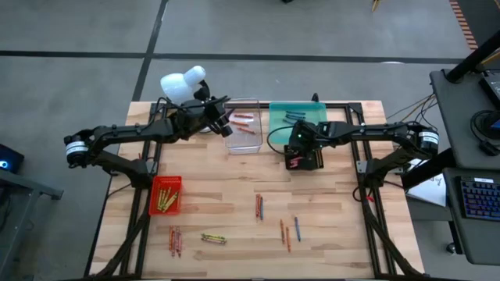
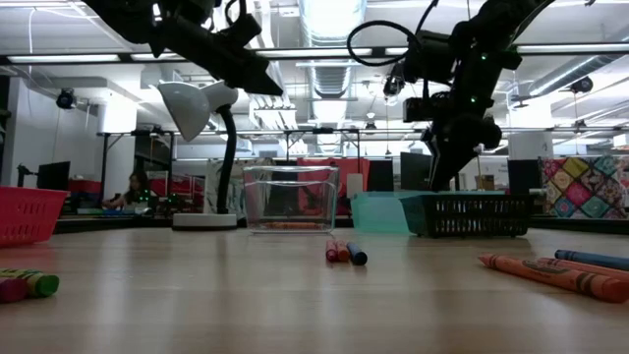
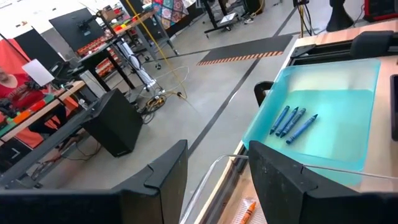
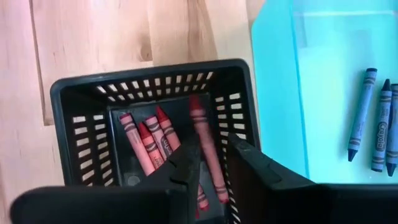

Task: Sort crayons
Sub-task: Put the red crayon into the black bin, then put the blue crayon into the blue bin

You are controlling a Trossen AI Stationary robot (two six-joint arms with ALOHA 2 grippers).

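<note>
Right end effector (image 4: 214,163), released, hangs over the black basket (image 4: 74,93) of red crayons (image 4: 149,146), beside the teal tray (image 4: 273,93).

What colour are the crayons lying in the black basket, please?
Red: the crayons in the black basket show best in the right wrist view.

Both grippers (image 1: 221,119) (image 1: 303,158) raised, fingers apart.

1. We see a clear tray (image 2: 290,197) at the table's middle, with a teal tray (image 2: 376,211) and a black basket (image 2: 472,213) beside it.
2. A red basket (image 2: 29,213) sits far left.
3. Crayons (image 2: 344,253) lie scattered in front.
4. A white lamp (image 2: 201,128) stands behind.
</note>
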